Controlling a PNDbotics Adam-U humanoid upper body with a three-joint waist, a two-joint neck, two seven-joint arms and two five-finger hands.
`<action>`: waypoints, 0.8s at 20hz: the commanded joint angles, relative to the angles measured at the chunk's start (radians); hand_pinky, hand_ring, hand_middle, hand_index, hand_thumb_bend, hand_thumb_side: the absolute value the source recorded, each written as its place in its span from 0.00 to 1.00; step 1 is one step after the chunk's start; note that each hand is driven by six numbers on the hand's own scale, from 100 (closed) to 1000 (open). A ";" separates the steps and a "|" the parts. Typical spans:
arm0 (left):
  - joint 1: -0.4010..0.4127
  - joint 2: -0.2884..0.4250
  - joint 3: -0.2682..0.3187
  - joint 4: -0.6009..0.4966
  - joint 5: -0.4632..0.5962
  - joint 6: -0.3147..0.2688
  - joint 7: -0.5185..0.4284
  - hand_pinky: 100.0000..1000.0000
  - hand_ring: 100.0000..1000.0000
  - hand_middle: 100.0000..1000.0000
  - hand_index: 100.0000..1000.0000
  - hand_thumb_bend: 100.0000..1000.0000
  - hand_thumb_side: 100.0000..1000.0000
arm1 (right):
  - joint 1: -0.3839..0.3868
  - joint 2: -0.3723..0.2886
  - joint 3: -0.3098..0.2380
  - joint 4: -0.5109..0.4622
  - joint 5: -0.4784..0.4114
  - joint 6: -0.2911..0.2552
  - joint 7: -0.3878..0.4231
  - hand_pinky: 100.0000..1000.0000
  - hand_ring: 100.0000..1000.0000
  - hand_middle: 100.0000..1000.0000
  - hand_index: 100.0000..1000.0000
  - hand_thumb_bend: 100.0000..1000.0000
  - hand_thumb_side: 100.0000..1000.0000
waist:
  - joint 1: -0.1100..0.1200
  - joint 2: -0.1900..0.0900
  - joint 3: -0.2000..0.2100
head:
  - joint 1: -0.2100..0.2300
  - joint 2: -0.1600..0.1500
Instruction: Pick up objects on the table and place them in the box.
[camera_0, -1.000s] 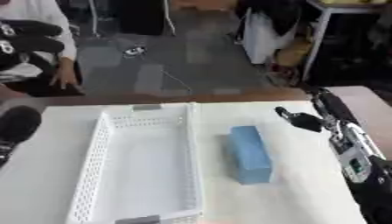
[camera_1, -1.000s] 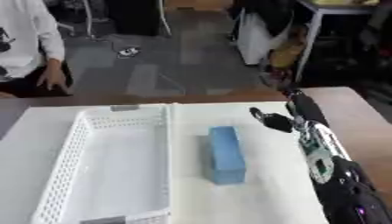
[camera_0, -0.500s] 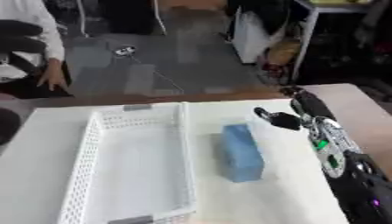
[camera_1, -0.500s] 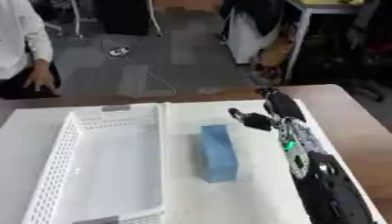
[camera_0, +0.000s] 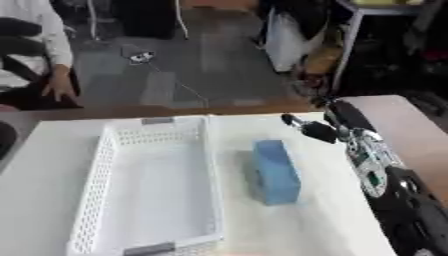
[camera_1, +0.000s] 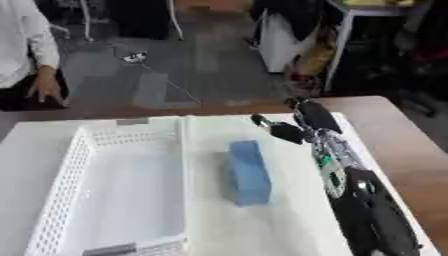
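A blue rectangular block (camera_0: 274, 171) lies on the white table, just right of the white perforated basket (camera_0: 96, 175), which holds nothing. My right hand (camera_0: 337, 121) reaches in from the lower right, its fingers stretched out over the table's far right part, above and to the right of the block and not touching it. The thumb sticks out toward the left. The hand is open and holds nothing. My left hand shows only in part, at the far left edge of the left eye view.
The table's right edge (camera_0: 398, 145) gives way to a brown wooden surface. A dark rounded shape (camera_0: 5, 140) sits at the far left edge. Beyond the table lies grey floor with chairs, and a seated person in white.
The whole picture has shifted, so the head moved. My right hand has crept left and forward, closer to the blue block. The block and basket stay put.
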 joint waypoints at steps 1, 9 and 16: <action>-0.020 0.003 0.001 -0.014 0.005 -0.002 -0.004 0.48 0.66 0.74 0.72 0.62 0.94 | -0.022 -0.003 0.004 -0.001 -0.008 -0.010 0.002 0.83 0.63 0.76 0.89 0.68 1.00 | -0.001 -0.018 0.004 | -0.024 0.009; -0.059 -0.013 -0.003 -0.014 -0.006 -0.015 0.004 0.49 0.67 0.75 0.73 0.62 0.94 | -0.038 0.020 0.036 0.023 0.003 -0.043 0.022 0.82 0.66 0.76 0.88 0.64 1.00 | -0.012 -0.009 0.025 | -0.049 0.005; -0.061 -0.015 -0.002 -0.014 -0.018 -0.012 0.009 0.50 0.67 0.75 0.73 0.62 0.94 | -0.039 0.003 0.062 0.034 0.019 -0.073 0.107 0.71 0.62 0.75 0.86 0.65 1.00 | -0.023 -0.023 0.028 | -0.056 0.027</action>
